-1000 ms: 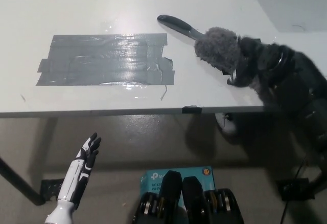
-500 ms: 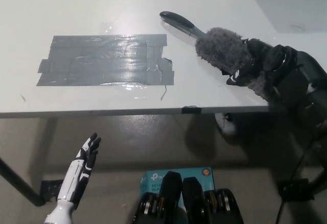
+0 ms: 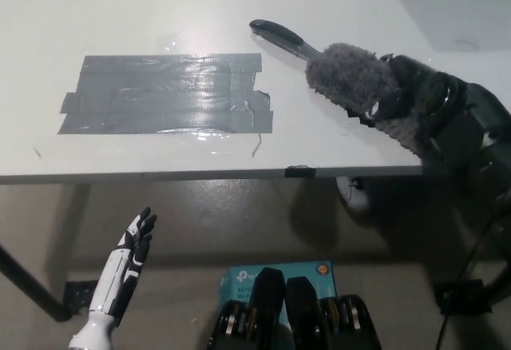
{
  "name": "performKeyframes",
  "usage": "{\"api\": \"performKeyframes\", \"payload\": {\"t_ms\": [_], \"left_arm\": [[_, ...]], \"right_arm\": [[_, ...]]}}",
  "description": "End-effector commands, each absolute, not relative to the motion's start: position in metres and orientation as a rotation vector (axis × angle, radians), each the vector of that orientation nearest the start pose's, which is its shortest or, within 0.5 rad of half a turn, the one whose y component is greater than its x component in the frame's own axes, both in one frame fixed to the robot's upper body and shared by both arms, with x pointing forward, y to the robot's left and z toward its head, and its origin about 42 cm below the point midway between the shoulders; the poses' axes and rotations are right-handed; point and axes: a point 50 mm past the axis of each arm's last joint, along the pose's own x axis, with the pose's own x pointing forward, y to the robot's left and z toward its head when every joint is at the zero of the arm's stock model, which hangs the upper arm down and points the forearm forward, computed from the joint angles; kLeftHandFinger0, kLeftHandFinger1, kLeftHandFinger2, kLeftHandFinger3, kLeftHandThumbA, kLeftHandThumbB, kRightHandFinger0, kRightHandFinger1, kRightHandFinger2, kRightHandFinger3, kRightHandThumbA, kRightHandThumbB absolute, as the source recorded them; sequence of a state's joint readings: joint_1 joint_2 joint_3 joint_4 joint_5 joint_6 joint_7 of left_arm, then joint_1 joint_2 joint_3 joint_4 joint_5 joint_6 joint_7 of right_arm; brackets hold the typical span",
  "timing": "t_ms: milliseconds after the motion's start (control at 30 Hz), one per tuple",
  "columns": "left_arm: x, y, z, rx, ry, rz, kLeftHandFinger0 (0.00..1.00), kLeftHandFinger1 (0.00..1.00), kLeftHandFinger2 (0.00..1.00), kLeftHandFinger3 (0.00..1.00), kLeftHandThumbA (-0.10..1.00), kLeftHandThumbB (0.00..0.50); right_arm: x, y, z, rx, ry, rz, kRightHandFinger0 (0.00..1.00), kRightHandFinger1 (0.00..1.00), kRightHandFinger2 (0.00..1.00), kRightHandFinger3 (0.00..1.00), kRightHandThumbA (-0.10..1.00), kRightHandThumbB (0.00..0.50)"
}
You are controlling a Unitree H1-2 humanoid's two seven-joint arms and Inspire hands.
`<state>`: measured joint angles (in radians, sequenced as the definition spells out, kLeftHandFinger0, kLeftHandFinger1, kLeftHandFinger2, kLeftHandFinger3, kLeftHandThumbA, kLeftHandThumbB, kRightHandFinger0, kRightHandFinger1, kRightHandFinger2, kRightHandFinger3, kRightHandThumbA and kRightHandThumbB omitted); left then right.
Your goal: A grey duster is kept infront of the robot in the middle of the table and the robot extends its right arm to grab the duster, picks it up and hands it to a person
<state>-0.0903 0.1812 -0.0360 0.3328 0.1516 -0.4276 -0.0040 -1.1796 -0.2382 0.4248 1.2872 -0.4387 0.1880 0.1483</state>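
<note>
The black right hand (image 3: 411, 98) grasps the grey duster (image 3: 347, 74) near the table's (image 3: 160, 6) right edge (handle pointing inward) — white left hand (image 3: 132, 246) hangs below the front edge, fingers apart, holding nothing.

Only readable thing is the teal box (image 3: 275, 280) on the floor. It says "tp-link", smaller print's too blurry.

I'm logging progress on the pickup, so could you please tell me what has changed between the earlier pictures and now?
The black right hand has closed further around the grey duster, whose fluffy head shifted slightly right; its handle still points up-left on the table. The white left hand stays open below the table edge, and the grey tape patch is unchanged.
</note>
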Motion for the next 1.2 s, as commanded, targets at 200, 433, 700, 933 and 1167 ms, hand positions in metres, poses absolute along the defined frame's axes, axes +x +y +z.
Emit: {"api": "performKeyframes", "payload": {"t_ms": [200,433,700,933,1167], "left_arm": [[0.318,0.264,0.079,0.31,-0.238,-0.095,1.0,1.0,1.0,1.0,1.0,0.365],[0.321,0.264,0.081,0.297,-0.24,-0.103,1.0,1.0,1.0,1.0,1.0,0.345],[0.32,0.265,0.08,0.268,-0.233,-0.108,1.0,1.0,1.0,1.0,1.0,0.321],[0.32,0.265,0.08,0.268,-0.228,-0.103,1.0,1.0,1.0,1.0,1.0,0.326],[0.322,0.265,0.079,0.266,-0.235,-0.105,1.0,1.0,1.0,1.0,1.0,0.313]], "right_arm": [[0.579,-0.218,0.253,-1.059,0.257,0.253,0.73,0.82,0.71,0.42,-0.1,0.239],[0.579,-0.222,0.253,-1.013,0.24,0.271,0.5,0.59,0.51,0.34,-0.1,0.242],[0.575,-0.228,0.241,-0.89,0.288,0.313,0.0,0.08,0.25,0.36,-0.1,0.202],[0.566,-0.21,0.231,-0.391,0.314,0.382,0.01,0.44,0.88,0.88,-0.1,0.191],[0.551,-0.188,0.265,0.102,0.291,0.484,0.0,0.46,0.85,1.0,-0.1,0.164]]}}
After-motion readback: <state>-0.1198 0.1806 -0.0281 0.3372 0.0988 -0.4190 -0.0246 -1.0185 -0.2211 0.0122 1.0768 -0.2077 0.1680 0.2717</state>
